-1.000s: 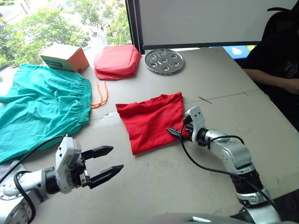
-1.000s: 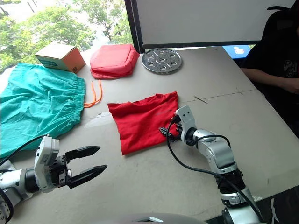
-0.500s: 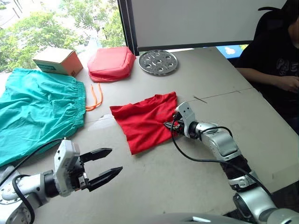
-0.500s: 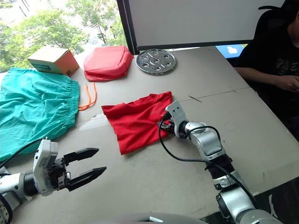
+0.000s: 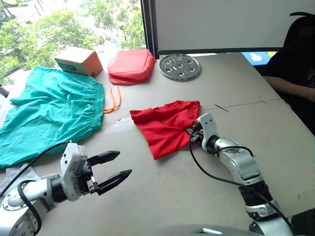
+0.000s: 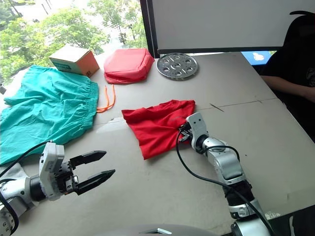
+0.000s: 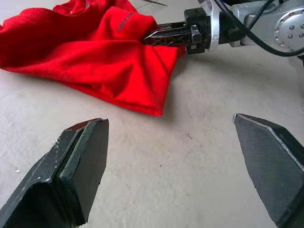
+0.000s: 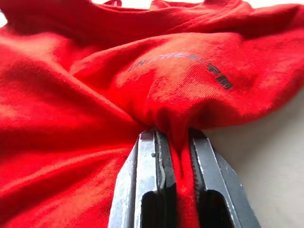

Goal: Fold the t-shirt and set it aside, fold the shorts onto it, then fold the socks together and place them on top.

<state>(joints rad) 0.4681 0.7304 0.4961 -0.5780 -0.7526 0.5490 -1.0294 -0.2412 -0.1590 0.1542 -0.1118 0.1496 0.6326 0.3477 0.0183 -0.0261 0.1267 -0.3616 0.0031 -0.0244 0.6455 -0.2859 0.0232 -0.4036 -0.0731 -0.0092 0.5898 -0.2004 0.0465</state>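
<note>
The red t-shirt lies folded in the middle of the table. My right gripper is at its right edge, shut on a pinched fold of the red cloth. My left gripper hovers open near the table's front left, apart from the shirt, with nothing between its fingers. The teal shorts lie spread out at the left, their orange drawstring trailing toward the middle. A patch of light grey knit, the socks, peeks out by my left arm.
A cardboard box, a salmon-red padded pouch and a perforated metal disc stand along the table's far edge. A person in dark clothes sits at the far right, forearm on the table.
My right gripper has shut on the t-shirt's right edge, bunching the cloth between its fingers. The left gripper stays open in place. The camera view has shifted.
</note>
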